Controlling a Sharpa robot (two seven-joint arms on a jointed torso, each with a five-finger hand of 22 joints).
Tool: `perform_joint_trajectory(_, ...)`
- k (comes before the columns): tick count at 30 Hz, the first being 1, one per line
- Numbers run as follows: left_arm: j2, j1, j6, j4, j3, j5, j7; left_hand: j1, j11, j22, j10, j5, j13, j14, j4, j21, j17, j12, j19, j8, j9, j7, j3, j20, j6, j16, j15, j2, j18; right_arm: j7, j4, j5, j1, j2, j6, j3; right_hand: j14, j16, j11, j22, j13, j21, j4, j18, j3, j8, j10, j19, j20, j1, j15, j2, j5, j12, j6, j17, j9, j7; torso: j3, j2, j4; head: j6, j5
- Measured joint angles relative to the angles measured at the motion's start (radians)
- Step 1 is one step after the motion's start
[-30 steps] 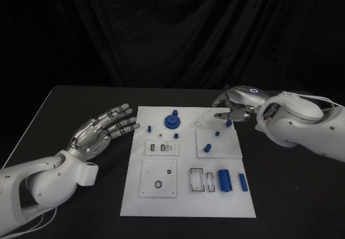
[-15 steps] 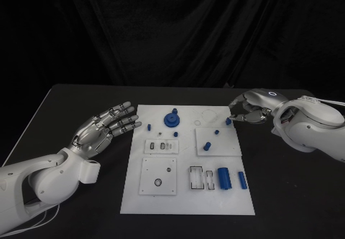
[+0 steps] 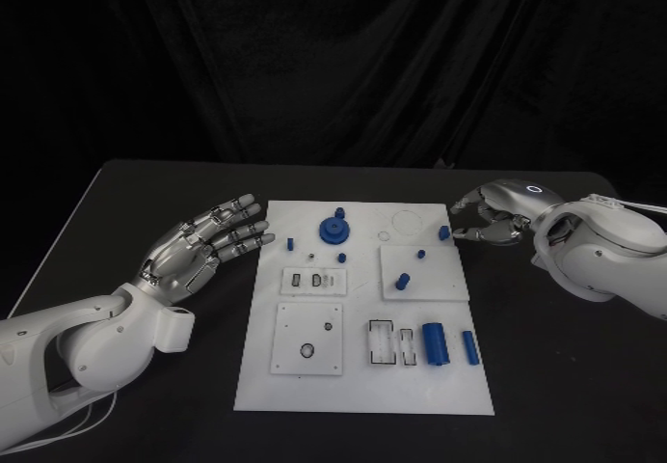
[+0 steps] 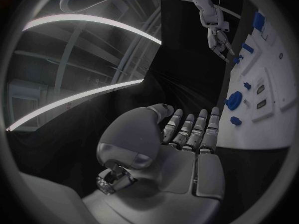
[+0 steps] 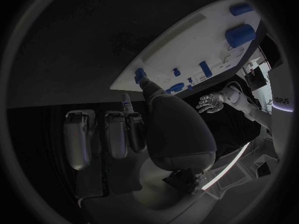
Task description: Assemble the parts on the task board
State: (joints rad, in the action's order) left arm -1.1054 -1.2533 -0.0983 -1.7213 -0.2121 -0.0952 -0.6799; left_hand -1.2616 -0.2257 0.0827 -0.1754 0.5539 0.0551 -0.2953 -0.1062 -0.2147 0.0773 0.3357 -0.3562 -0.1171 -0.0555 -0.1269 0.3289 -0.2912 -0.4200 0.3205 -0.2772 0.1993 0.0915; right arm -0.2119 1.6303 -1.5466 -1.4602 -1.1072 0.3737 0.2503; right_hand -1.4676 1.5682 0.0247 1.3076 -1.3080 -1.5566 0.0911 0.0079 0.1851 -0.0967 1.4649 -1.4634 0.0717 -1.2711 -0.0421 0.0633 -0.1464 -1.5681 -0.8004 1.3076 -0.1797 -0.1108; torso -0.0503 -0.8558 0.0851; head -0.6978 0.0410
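Lying in the middle of the black table [image 3: 139,193], the white task board [image 3: 361,386] carries mostly loose blue parts: two cylinders [image 3: 435,345] flat near its front, a round knob [image 3: 333,231] standing farther back. Assembly looks barely begun. The left hand [image 3: 201,246] hovers spread and empty; the right hand [image 3: 487,217] curls beside a small peg [image 3: 443,232], grip unclear.

Two arms are being seen in glossy white rounded shells. The left hand [image 3: 201,251] and right hand [image 3: 496,214] are being shown as silver, segmented metal. A small lit ring is being displayed on the right hand's back.
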Motion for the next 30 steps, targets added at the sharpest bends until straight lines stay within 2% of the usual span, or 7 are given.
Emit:
perform_joint_trajectory(12,-0.005,0.0,-0.003,-0.001,0.0,0.0,0.0,0.0,0.0,0.0,0.0,0.0,0.0,0.0,-0.002,0.0,0.0,0.002,0.0,0.0,0.0,0.0,0.002,0.0,0.0,0.0,0.0,0.0,0.0,-0.003,-0.009,-0.002,0.005,0.012,-0.003,0.0,0.0,0.0,-0.004,0.0,0.0,0.0,0.006,0.0,-0.006,0.004,0.004,-0.004,-0.004,-0.011,0.0,0.01,0.004,0.0,0.0,0.0,0.005,0.0,0.0001,0.0,-0.0004,-0.009,-0.003)
perform_joint_trajectory(21,-0.005,0.0,-0.004,0.0,0.0,0.0,0.0,0.0,0.0,0.0,0.0,0.0,0.0,0.0,-0.003,0.0,0.0,0.004,0.0,0.0,0.0,0.0,0.003,0.0,0.0,0.0,0.0,0.0,0.0,-0.003,-0.016,-0.003,0.016,0.025,-0.007,0.0,0.0,0.0,-0.004,0.0,0.0,0.005,0.006,0.0,-0.006,0.004,0.004,-0.004,-0.004,-0.015,0.0,0.015,0.004,0.0,-0.004,0.0,0.004,0.004,0.0001,0.001,-0.0023,-0.012,-0.005)
perform_joint_trajectory(30,-0.004,0.0,-0.006,0.005,0.0,0.0,0.0,0.0,-0.004,0.0,-0.004,0.0,0.0,0.0,-0.003,0.0,0.0,0.004,0.0,0.0,0.0,0.0,0.003,0.0,0.0,0.0,0.0,0.0,0.0,-0.002,-0.022,-0.004,0.021,0.036,-0.011,0.0,0.0,0.0,-0.003,0.0,0.0,0.005,0.005,0.0,-0.006,0.004,0.004,-0.004,-0.004,-0.015,0.0,0.015,0.004,0.0,-0.004,0.0,0.004,0.004,0.0001,0.001,-0.0015,-0.016,-0.005)
